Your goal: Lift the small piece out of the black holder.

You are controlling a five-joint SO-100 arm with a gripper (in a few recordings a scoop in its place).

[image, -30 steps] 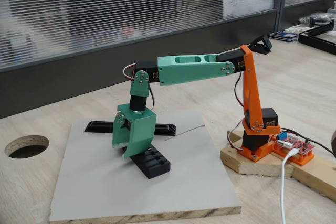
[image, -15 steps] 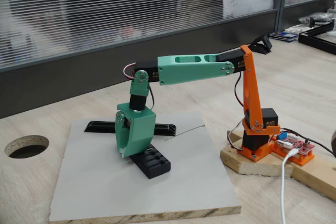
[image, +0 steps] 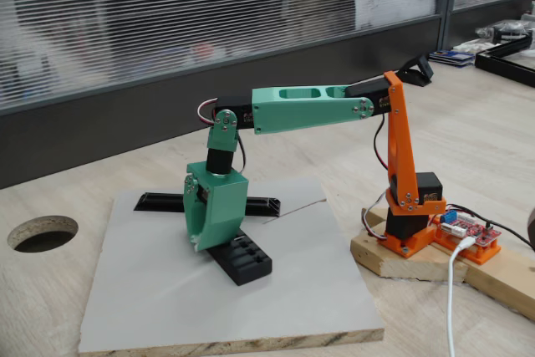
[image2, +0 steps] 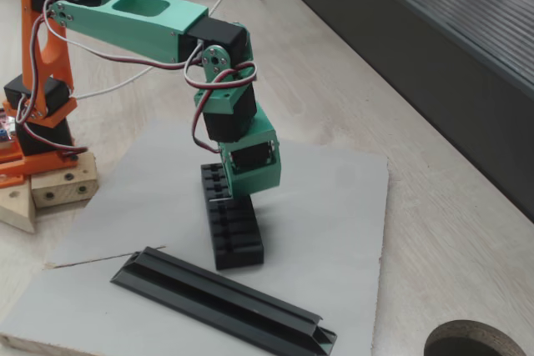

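A pale grey rectangular board [image: 276,290] lies on the light wooden table [image: 50,307], and on it stands one black rectangular plastic holder [image2: 234,231] with a row of slots across its top. Behind it in a fixed view [image: 159,201], and nearer the camera in the other, lies one longer, thinner black bar [image2: 221,298]. One orange-and-green arm [image: 313,106] reaches over from its wooden base block and hangs its green gripper [image2: 227,198] straight down onto the holder's middle, tips at or just above the slotted top.

A small pale glint shows at the fingertips in one fixed view; I take it for the small silvery-grey piece [image2: 219,198], sitting at a slot near the holder's middle under the gripper, though it is too tiny to be sure. The fingers are shut, but whether they are pinching it, I cannot tell; the green shell hides the tips.

To do this step well, I judge the fingers should close squarely across the thin tab, then rise straight up along the slot; any sideways pull could jam the tab or drag the light holder across the board.

Counted: one board, one holder, one bar, one arm, one piece at most.
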